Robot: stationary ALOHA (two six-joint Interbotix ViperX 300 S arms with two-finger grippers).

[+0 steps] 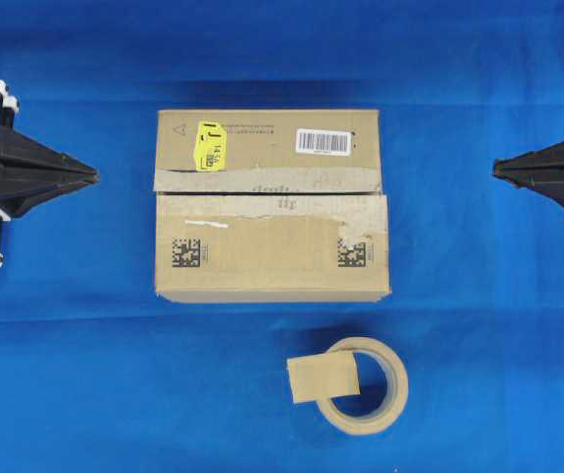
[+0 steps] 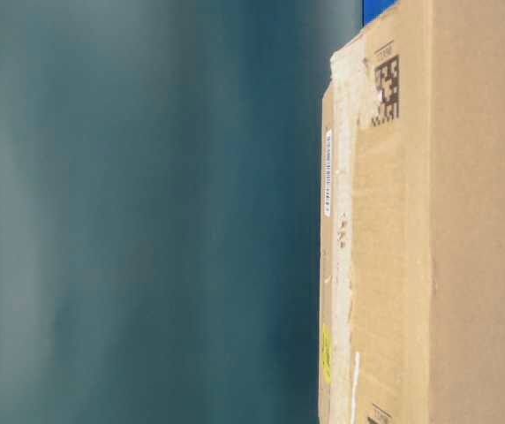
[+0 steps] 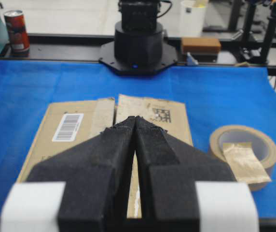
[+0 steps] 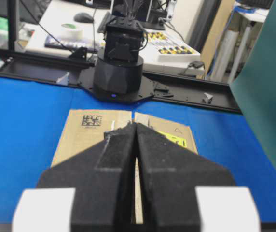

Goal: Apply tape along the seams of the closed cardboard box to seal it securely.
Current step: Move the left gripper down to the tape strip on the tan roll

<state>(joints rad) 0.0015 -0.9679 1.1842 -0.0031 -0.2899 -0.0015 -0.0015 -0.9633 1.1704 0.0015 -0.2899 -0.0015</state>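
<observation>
The cardboard box (image 1: 271, 204) lies closed in the middle of the blue table cover (image 1: 75, 374), with the yellow sticker (image 1: 210, 145) and the white barcode label (image 1: 322, 142) on its far flap. The seams (image 1: 262, 193) show as a thin dark line between the two large flaps, running from left to right, and pale torn old tape strips (image 1: 292, 180) lie along it. No new tape covers this line, so I judge that the task is at its very first step.

The tape (image 1: 322, 378) is a short tan piece. It rests on the left part of the tape roll (image 1: 366, 385), which lies flat on the cover near the box, at its near right side and apart from it.

The left gripper (image 1: 93, 173) waits at the left edge, level with the seam, with its fingers pressed together and nothing between them. The right gripper (image 1: 497, 169) waits at the right edge in the same way, also pressed together and empty. Both are well apart from the box and from the roll.

The next move, as I judge it, calls for one gripper to spread its fingers, to go to the roll and to pinch the free piece by one edge. The right gripper seems nearer to it. The piece may stick to the roll, so the other gripper perhaps must hold the roll down.
</observation>
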